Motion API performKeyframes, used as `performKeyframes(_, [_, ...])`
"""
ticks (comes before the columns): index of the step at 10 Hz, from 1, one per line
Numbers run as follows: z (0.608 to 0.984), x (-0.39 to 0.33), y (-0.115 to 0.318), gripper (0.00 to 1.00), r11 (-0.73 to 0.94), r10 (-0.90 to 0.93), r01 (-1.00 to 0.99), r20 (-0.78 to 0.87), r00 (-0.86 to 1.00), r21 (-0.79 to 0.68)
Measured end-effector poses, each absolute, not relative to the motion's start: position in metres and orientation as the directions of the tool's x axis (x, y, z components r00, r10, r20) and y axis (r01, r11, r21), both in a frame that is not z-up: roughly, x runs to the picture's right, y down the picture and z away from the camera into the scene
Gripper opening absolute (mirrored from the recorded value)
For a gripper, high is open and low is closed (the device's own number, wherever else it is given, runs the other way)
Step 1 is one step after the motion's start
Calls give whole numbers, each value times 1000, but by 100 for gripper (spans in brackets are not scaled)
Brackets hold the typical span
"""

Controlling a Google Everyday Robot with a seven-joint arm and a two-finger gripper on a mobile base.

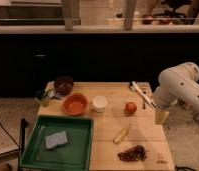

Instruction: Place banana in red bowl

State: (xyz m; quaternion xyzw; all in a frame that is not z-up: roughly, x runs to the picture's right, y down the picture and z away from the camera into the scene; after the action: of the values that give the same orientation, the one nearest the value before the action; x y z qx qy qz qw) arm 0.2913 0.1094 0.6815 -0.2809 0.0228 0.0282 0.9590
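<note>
Fingers (160, 117) of the gripper (162, 120) hang spread and empty over the table's (105, 127) right edge, since the banana (122, 133) lies ungrasped, well apart from the red bowl (65, 106).

Green tray (68, 118) holding grey sponge (56, 139); white cup (99, 103), orange fruit (131, 107), maroon bowl (63, 84), dark cluster (132, 153) on table (113, 90).

An indoor robot test space, likely an office: a wooden table (143, 131) stands before a dark wall (103, 60) under a railing (93, 28), the gripper (161, 117) hanging open over its right edge.
</note>
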Motion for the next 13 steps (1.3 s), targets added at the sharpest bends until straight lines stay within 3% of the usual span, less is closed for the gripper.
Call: performKeyframes(13, [719,251,149,80,832,-75,62,-2,997,-551])
